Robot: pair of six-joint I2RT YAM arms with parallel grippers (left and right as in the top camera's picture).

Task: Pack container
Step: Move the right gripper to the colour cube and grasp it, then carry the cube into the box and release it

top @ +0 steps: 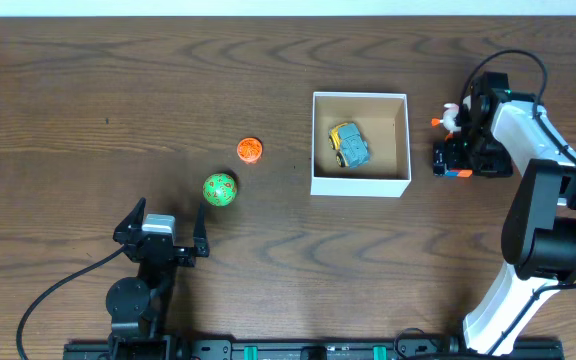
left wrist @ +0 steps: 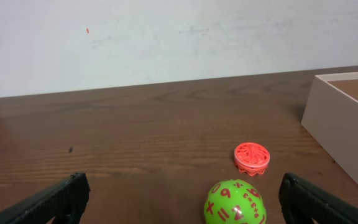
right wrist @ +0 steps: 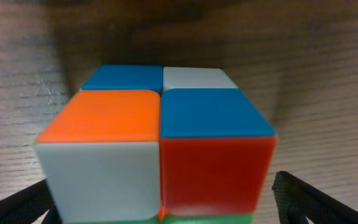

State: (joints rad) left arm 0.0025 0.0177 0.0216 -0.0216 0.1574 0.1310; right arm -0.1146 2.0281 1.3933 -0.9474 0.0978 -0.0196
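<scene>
Container (top: 360, 186) sits right of table centre, toy car (top: 349, 144) inside; your right gripper (right wrist: 160, 205) hangs released around the colour cube (right wrist: 160, 143) beside its right wall, likely to grab it, left gripper (left wrist: 182, 186) released facing the green ball (left wrist: 235, 202).

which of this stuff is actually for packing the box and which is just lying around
For the job: white box; toy car, already inside it; green ball; orange disc; colour cube; small white toy, probably.
Just lying about: black cable; wooden table.
</scene>
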